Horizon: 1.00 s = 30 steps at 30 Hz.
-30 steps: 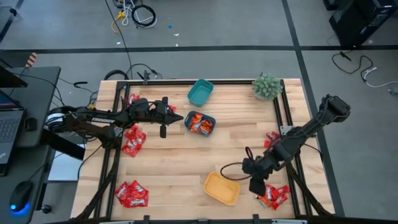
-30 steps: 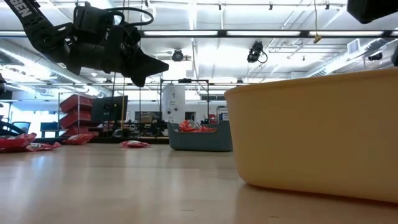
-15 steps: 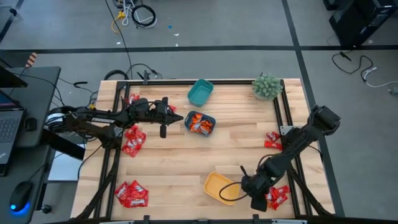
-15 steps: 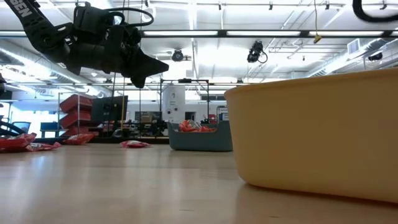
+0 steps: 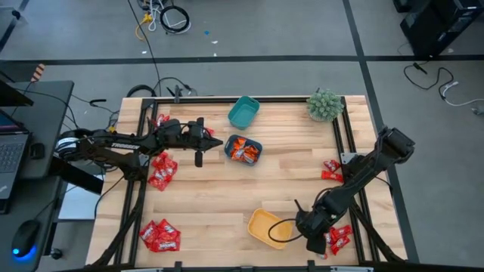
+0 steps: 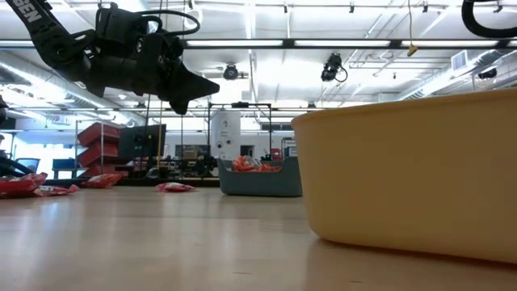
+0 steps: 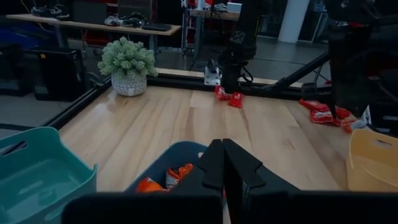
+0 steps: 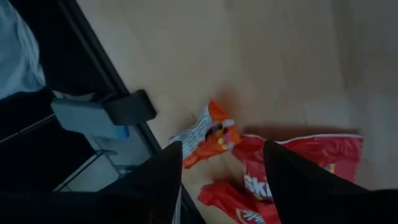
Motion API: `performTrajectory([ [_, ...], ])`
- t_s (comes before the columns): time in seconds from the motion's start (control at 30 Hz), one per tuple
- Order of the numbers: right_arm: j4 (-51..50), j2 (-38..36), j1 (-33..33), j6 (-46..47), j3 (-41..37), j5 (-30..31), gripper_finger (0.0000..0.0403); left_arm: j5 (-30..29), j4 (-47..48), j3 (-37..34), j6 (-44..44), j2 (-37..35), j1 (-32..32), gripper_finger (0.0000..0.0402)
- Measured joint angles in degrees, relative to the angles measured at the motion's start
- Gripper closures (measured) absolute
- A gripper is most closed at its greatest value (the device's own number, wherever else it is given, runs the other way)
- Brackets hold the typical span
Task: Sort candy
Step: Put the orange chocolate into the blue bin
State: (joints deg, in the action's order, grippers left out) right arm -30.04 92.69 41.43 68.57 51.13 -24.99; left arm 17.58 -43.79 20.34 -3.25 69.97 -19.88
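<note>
- My right gripper (image 8: 221,177) reaches low, fingers spread, above the candy (image 8: 208,135) at the table's near right edge.
- My left gripper (image 5: 215,142) hangs pinched together, empty, beside the blue bin (image 5: 243,149).

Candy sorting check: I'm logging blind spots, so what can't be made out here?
- Yellow bin: low view, its wall hides whatever is inside.
- Candy pile by the right hand: high view, partly covered by the arm.
- Wrapper print: right wrist view, dim and cut off by the edge.
</note>
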Motion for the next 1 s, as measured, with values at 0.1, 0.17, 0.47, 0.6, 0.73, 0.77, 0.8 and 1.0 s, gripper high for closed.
performTrajectory([
  [0.1, 2.12, 0.88, 0.02, -0.65, -0.27, 0.73, 0.0193, 0.0, 0.23, -0.01, 0.0, 0.0, 0.0, 0.0401],
  [0.17, 4.04, 1.21, 0.11, -0.62, -1.18, 1.18, 0.0193, 0.0, 0.56, -0.01, 0.0, 0.0, 0.0, 0.0401],
  [0.47, 8.22, 1.94, 1.01, 0.86, -4.49, -0.6, 0.0224, -0.2, 2.15, -0.01, -0.04, 0.0, 0.0, 0.0401],
  [0.6, 8.5, 1.94, 1.2, -0.56, -4.63, -0.73, 0.0266, -0.22, 2.14, -0.01, -0.07, 0.0, 0.0, 0.0401],
  [0.73, 8.46, 1.94, 0.83, -3.54, -4.63, -1.43, 0.0344, -0.21, 2.13, -0.01, -0.22, 0.0, 0.0, 0.0401],
  [0.77, 8.43, 1.94, 0.57, -4.32, -4.63, -1.83, 0.0368, -0.22, 2.12, -0.01, -0.29, 0.0, 0.0, 0.0401],
  [0.8, 8.42, 1.91, 0.15, -5.2, -4.63, -2.19, 0.0384, -0.22, 2.12, -0.01, -0.38, 0.0, 0.0, 0.0401],
  [1.0, 3.7, -0.85, -3.14, -8.24, -4.63, -1.81, 0.0397, -1.73, 1.99, -0.01, -0.79, 0.0, -0.02, 0.0401],
])
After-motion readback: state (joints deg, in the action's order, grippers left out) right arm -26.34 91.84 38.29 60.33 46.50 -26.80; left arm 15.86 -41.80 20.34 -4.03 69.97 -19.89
